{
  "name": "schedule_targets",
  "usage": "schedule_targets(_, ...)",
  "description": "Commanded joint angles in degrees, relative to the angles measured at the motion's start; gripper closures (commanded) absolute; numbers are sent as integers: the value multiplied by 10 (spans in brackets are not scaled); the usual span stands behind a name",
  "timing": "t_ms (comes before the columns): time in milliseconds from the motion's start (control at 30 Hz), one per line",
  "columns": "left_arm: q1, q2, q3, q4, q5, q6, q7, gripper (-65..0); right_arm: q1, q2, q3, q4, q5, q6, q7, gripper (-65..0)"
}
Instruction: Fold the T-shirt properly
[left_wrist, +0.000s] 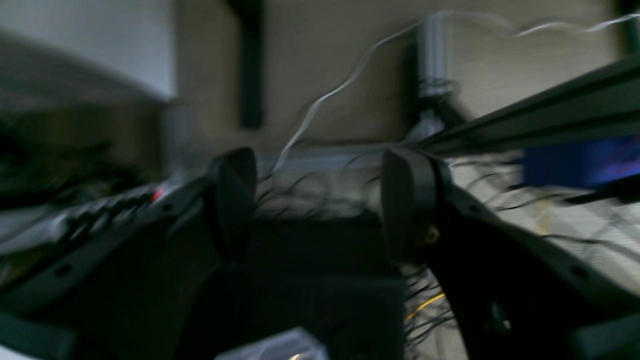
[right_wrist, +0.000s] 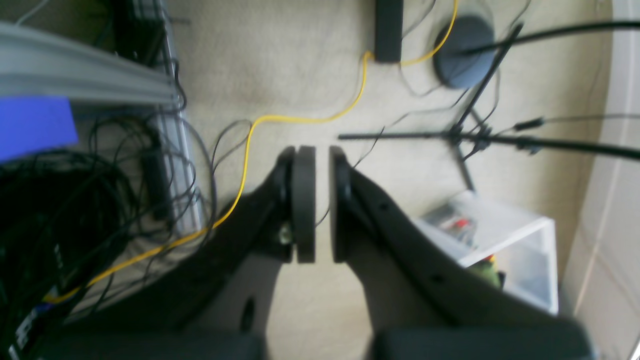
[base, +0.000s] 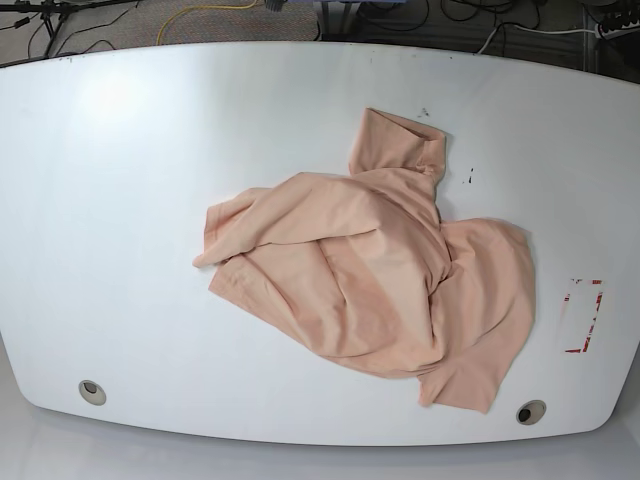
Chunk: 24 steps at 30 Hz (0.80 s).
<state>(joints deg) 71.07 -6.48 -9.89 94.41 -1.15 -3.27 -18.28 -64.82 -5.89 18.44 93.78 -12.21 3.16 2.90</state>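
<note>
The T-shirt (base: 375, 270) is lying crumpled on the white worktop (base: 130, 220), somewhat right of centre, with one sleeve or corner sticking out toward the far edge and another flap trailing toward the near right. It is bunched over itself in soft ridges, with no print showing on the visible side. It looks light and limp, so it will probably drape and sag the moment it is lifted, and a single layer may slip free of the layers beneath it. The thin outer edges look like the best places to pinch: the flap at the near right, or the point sticking out on the left side of the heap. The thick middle folds would likely drag the whole bundle along.

Neither arm is showing in the base view. The left gripper (left_wrist: 320, 205) is pointing off the worktop toward cables and floor, its fingers (left_wrist: 407, 205) standing well apart with nothing between them. The right gripper (right_wrist: 322, 205) is hanging over carpet, its fingers (right_wrist: 304, 205) nearly together, only a narrow slit between them, gripping nothing.
</note>
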Motion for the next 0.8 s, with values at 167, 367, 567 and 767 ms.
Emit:
schedule_targets(167,19,-23,-7,75,1,2,-14,-375,-43,7,5,78,7,-5,5,-128)
schedule_targets(367,9,-27,-6,91,3,1,-11,-377,-46,4,3,104,16,-6,4,-234)
schedule_targets(567,-21,-17,-5,88,5,1,-6,-377,-35,-23,4,137,30,-2,3,-325)
schedule_targets(767,-47,-3,-15,83,8,0,-9,-386,-28,-31,-3,136,26,3,12,-335)
